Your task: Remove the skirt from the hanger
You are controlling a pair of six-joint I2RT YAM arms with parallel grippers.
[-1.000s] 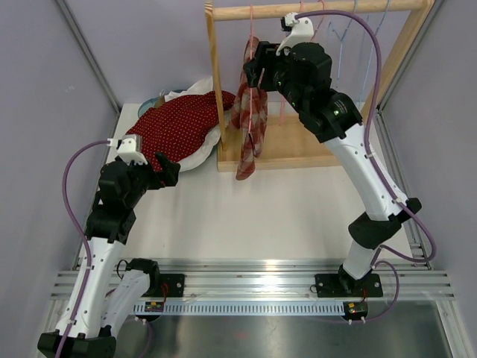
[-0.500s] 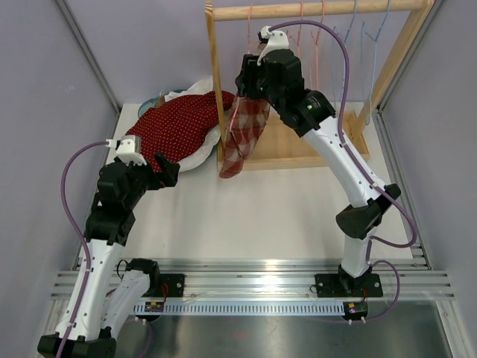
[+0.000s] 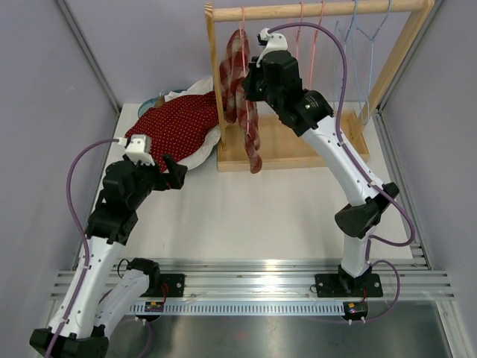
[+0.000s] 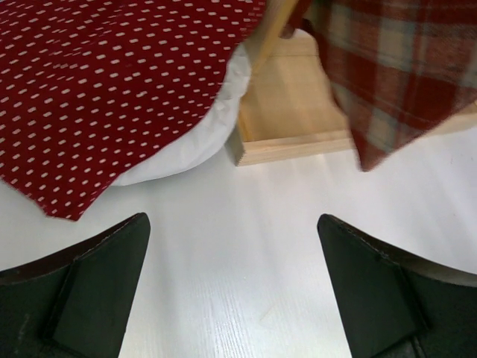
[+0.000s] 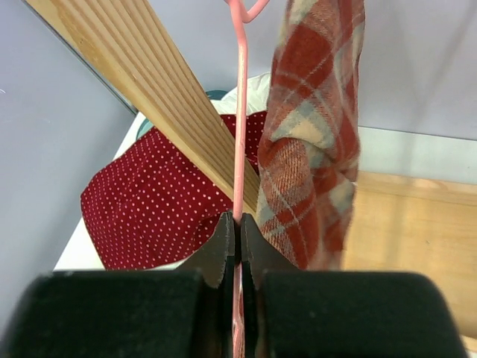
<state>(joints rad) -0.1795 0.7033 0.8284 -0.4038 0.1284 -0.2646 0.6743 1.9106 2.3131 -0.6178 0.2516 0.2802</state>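
The right gripper (image 5: 238, 227) is pinching the thin wire of the pink hanger (image 5: 238, 112), its jaws closed on it. The plaid skirt (image 3: 240, 82) is hanging on this hanger under the wooden rack (image 3: 320, 9), near its left post. The left gripper (image 4: 232, 224) is standing wide open, holding nothing, above the surface (image 4: 246, 313) beside a red dotted cloth (image 4: 97, 89).

Robot lab / test cell. Evidence: silver alu. rail frame (image 3: 253, 277) w/ arm bases (image 3: 350, 285) bolted on, plain lilac partition walls (image 3: 45, 112), white tabletop (image 3: 246, 216), small light-wood garment rack (image 3: 214, 74).
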